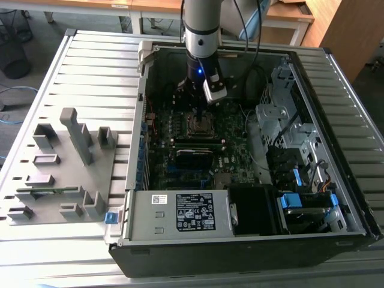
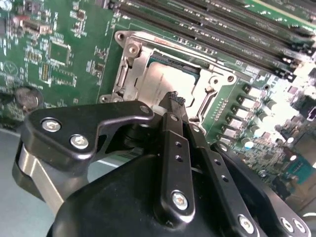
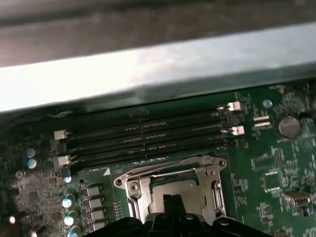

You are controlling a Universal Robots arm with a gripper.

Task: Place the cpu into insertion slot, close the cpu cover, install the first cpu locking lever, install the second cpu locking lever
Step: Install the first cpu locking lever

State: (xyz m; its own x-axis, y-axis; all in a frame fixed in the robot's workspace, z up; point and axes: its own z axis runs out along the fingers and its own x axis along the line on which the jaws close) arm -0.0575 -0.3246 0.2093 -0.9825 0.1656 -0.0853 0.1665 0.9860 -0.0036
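cpu [image 2: 167, 81] lies flat in the slot [image 2: 185, 66] just ahead of the fingertips [image 2: 173, 98], w/ the cover [image 2: 131, 66] down over it as a frame, as far as I can tell. Fingers are pressed together w/ nothing between them, tips at the cover's near edge. Risks, my read: the board [image 2: 89, 74] off to one side of the tips is bare and crowded w/ small parts, so a slip that way would scrape it. The cover rail by the tips looks thin, so an off-centre push could skid onto the cpu top. If the cover isn't fully seated, pressing could tilt the chip on the socket pins & bend them; pins hidden from here. Levers: can't tell if either is latched. Beyond the tips run the memory slots [image 2: 222, 29], and on the other side a row of capacitors [image 2: 247, 103], near enough that sideways drift of the gripper [image 1: 198, 120] could clip them. Looks: cpu is a small flat square w/ a dull silver-grey top & faint sheen, level inside the cover's window, dark rim at its far edge.
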